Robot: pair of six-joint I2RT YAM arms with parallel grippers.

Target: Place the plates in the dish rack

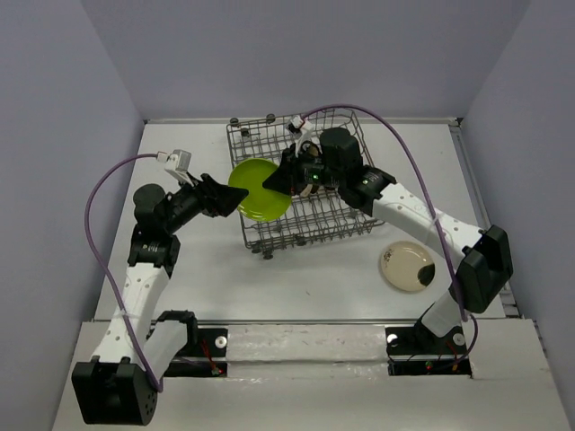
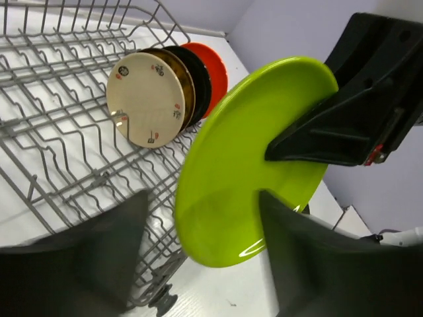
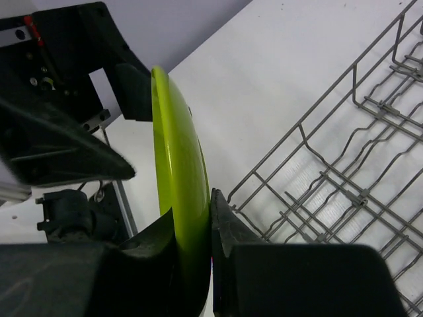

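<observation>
The lime green plate (image 1: pixel 256 190) is held roughly flat over the left side of the dish rack (image 1: pixel 332 224). My right gripper (image 1: pixel 272 184) is shut on its right rim, seen close up in the right wrist view (image 3: pixel 192 211). My left gripper (image 1: pixel 232 199) is open at the plate's left edge, with its fingers spread to either side of the plate (image 2: pixel 244 172) and not pinching it. In the rack (image 2: pixel 59 132) stand the cream plate with brown marks (image 2: pixel 145 99), the brown (image 2: pixel 180 63), the black (image 2: pixel 199 69) and the orange (image 2: pixel 215 66) plates. The cream plate with the black patch (image 1: pixel 407 267) lies on the table.
The rack sits tilted at the back centre of the white table (image 1: pixel 207 269). Grey walls close in the left, right and back sides. The right arm (image 1: pixel 404 206) reaches across the rack from the right.
</observation>
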